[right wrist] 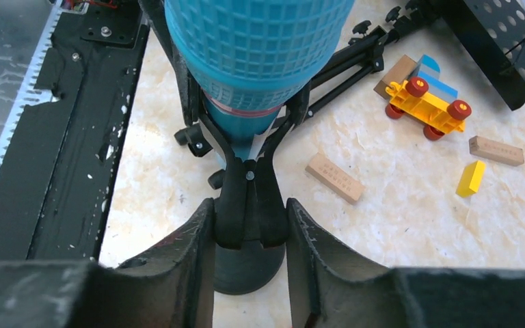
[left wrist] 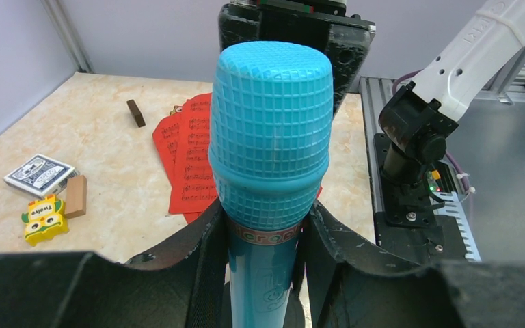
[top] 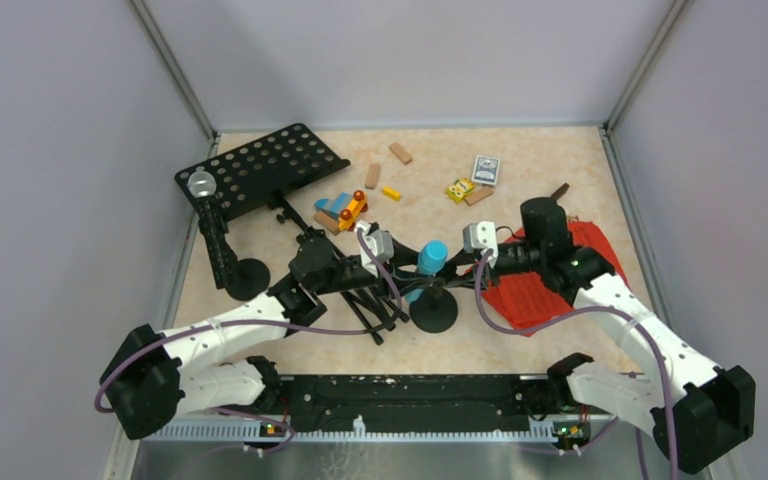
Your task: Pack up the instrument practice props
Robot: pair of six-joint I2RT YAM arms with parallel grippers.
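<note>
The blue microphone (top: 432, 257) stands in a black round-based mic holder (top: 433, 312) at mid table. My left gripper (left wrist: 266, 225) is shut on the microphone's body (left wrist: 273, 137) just under its head. My right gripper (right wrist: 249, 219) is shut on the holder's neck (right wrist: 249, 198) above its round base. The black silver-headed microphone (top: 202, 184) stands in the second holder (top: 247, 275) at the left. The black hole-punched music desk (top: 260, 165) lies tipped at the back left, with its tripod legs (top: 370, 305) under my left arm. The red sheet-music pages (top: 540, 290) lie under my right arm.
A colourful toy vehicle (top: 345, 208) and small wooden blocks (top: 400, 152) lie behind the microphone. A card deck (top: 487, 168), a yellow toy (top: 459, 189) and a dark block (top: 559, 190) lie at the back right. Walls enclose the table on three sides.
</note>
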